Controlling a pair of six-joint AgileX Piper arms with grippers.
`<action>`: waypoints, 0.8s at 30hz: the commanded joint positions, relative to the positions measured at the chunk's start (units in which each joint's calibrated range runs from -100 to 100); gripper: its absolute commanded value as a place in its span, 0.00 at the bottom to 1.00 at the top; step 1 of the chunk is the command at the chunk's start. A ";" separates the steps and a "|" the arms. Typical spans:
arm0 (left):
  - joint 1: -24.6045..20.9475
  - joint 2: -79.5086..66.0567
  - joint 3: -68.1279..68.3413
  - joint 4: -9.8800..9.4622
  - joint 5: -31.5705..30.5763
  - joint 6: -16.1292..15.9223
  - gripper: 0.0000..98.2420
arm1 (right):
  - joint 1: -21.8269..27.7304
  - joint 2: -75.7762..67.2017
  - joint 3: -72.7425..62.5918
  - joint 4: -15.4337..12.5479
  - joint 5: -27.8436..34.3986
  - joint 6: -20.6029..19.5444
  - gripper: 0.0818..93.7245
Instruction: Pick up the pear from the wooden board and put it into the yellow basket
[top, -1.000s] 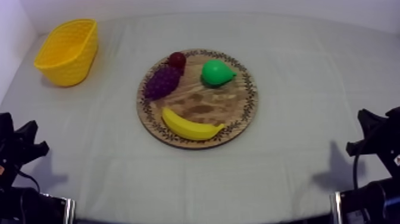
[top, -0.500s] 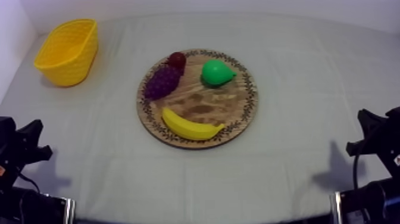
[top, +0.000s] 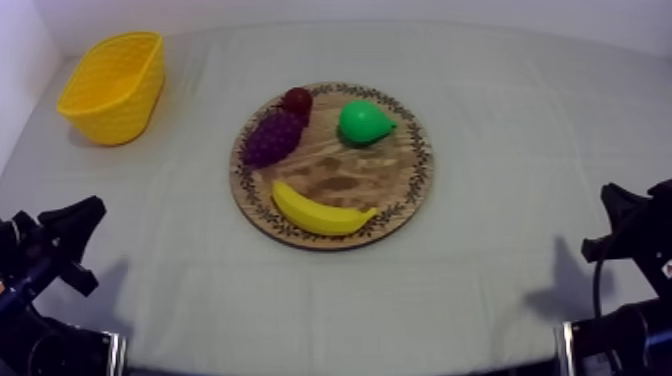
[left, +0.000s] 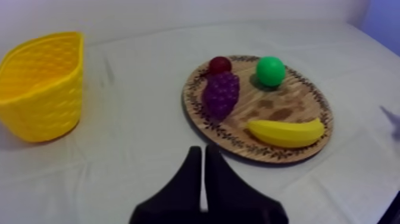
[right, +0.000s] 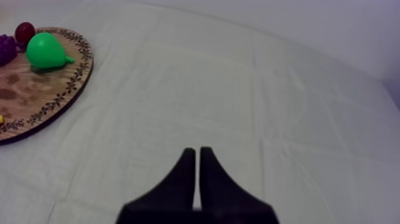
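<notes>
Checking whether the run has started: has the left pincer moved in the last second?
Yes. In the top view the left pincer has shifted inward, toward the wooden board.

Soft overhead light lays a faint grey shadow beside the yellow basket (top: 122, 108).

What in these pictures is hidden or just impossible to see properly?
Basket floor: left wrist view, hidden by its own near wall.
Small red fruit: top view, near side behind the grapes.
Board: right wrist view, cut off by the picture edge.
</notes>
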 joint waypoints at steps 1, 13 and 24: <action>1.37 7.20 -3.41 3.82 -0.33 -0.74 0.00 | 0.00 -0.02 0.00 -0.01 0.01 -0.03 0.00; 5.33 45.68 -32.84 2.02 7.21 5.15 0.00 | 0.00 -0.02 0.00 -0.01 0.01 -0.03 0.00; 6.81 74.89 -62.19 -2.41 17.08 13.59 0.00 | 0.00 -0.02 0.00 -0.01 0.01 -0.03 0.00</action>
